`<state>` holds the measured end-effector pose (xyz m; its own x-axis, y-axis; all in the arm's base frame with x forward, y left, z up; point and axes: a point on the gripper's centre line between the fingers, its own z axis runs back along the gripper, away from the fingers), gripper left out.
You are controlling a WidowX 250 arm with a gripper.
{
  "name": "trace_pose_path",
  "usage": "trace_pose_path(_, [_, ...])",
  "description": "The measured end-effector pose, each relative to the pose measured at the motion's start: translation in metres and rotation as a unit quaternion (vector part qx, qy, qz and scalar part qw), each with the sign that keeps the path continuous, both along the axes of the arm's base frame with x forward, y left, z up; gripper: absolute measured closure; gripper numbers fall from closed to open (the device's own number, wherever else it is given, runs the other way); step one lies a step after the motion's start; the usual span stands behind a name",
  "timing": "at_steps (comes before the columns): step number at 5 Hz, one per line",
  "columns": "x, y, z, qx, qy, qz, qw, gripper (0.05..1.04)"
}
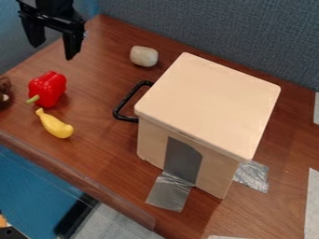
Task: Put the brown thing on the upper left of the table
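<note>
You have one fixed camera view, looking down at a slant on the table [100,154]. It looks from above and in front of the wooden box [209,102], on the side with the grey patch [182,158], and faces the fabric panel [230,39] behind the box. You're fairly near (the box looms large), with the lid's whole top and the black handle [128,100] beside it in your sight.

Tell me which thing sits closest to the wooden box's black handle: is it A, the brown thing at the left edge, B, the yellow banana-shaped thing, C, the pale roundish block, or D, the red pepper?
C: the pale roundish block lies just beyond the black handle, nearer to it than the others.
</note>
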<state>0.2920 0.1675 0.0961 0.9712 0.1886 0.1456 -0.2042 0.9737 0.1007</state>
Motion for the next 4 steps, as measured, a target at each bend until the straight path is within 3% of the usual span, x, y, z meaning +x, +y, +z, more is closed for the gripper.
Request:
trace_pose_path(1, [-0.002,-0.002,-0.011,-0.010,0.014,-0.002,0.9999,0.083])
trace_pose_path(2, [-0.022,0.032,-0.011,-0.010,0.011,0.022,0.9996,0.083])
trace_pose_path(4, [-0.077,0.094,-0.020,0.012,-0.003,0.064,0.9979,0.083])
